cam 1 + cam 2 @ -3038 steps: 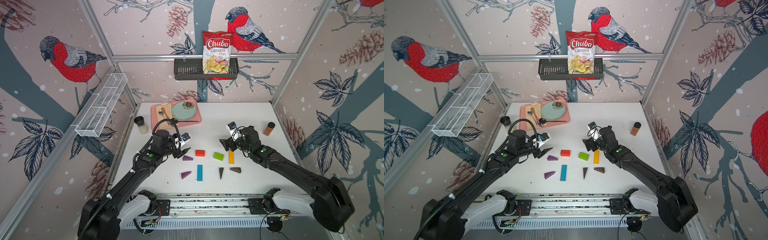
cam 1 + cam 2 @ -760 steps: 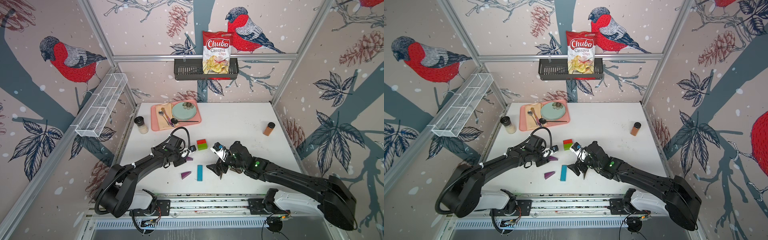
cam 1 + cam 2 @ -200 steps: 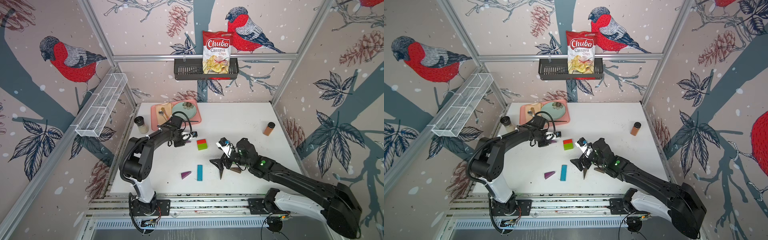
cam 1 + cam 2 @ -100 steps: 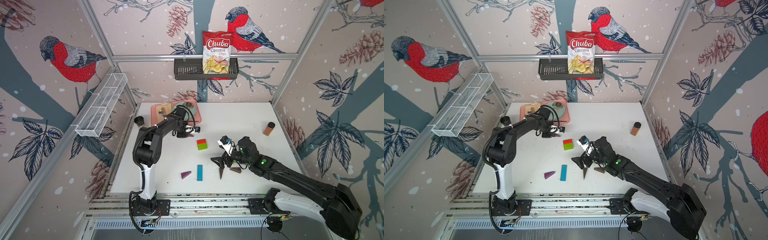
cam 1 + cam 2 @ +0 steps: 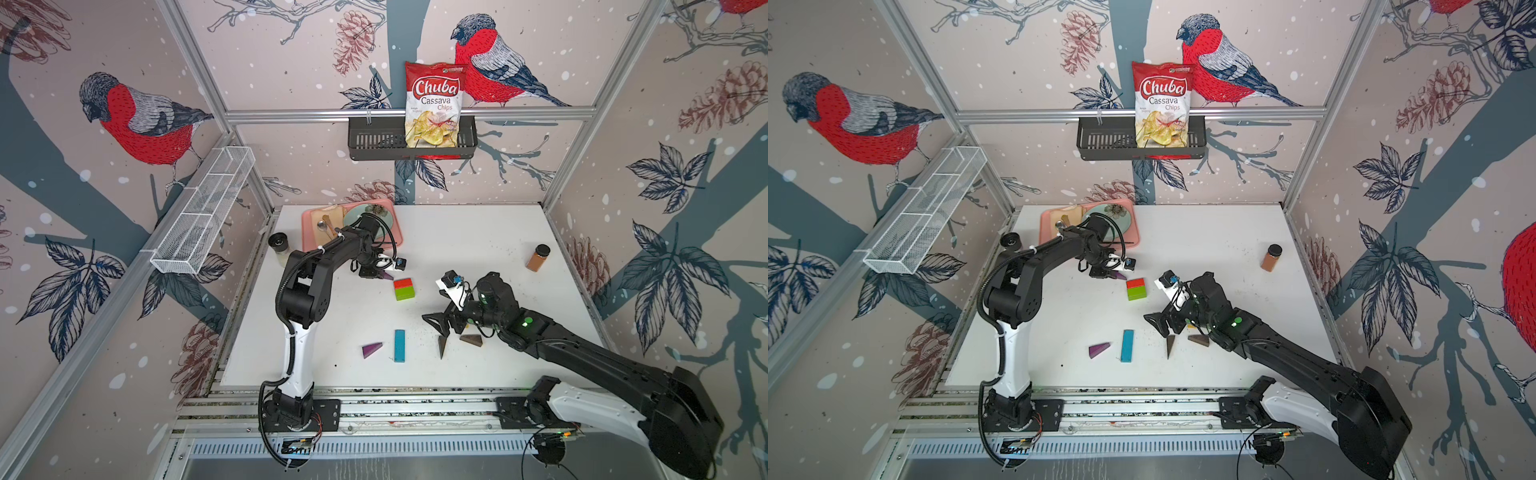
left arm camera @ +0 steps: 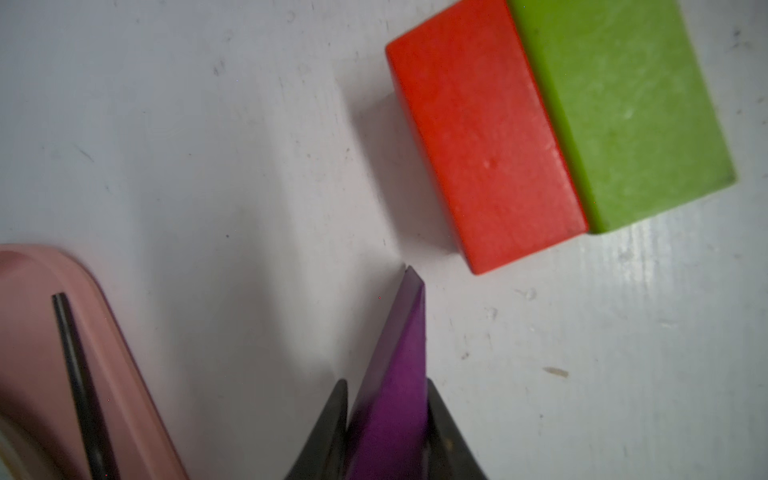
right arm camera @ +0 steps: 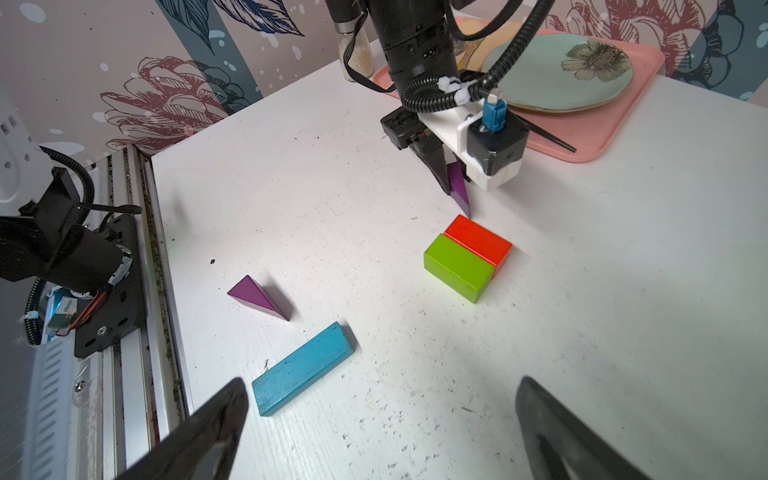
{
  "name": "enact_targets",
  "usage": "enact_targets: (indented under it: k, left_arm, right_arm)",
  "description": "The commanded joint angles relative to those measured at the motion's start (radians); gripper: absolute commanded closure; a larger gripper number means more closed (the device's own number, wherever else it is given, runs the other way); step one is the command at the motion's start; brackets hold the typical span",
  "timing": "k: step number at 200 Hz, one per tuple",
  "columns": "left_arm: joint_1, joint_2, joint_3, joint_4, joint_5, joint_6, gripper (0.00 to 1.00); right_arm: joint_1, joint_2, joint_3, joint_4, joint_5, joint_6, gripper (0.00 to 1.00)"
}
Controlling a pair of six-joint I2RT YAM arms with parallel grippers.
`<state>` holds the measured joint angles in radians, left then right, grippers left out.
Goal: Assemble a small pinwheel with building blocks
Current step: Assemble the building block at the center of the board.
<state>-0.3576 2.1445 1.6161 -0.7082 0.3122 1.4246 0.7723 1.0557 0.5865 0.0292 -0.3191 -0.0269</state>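
**Purple wedge poised just short of the red block**

Left gripper is clamped on it, long axis aimed tip-first at that block's near corner, not quite touching. Green block sits flush on the red's far side. Right gripper gapes wide and empty, off by the brown wedges; left arm looks the one in reach

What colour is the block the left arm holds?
The wedge is purple, clearest in the left wrist view.
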Motion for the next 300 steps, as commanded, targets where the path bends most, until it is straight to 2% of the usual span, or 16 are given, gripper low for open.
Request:
enact_targets:
  k: [1, 300]
  left_arm:
    - [-0.001, 0.008, 0.012, -0.030, 0.020, 0.023, 0.71]
    - [-0.004, 0.012, 0.010, -0.045, 0.057, 0.048, 0.71]
  right_arm:
    - [0.001, 0.000, 0.004, 0.015, -0.014, 0.005, 0.00]
    - [0.002, 0.005, 0.004, 0.012, -0.024, 0.005, 0.00]
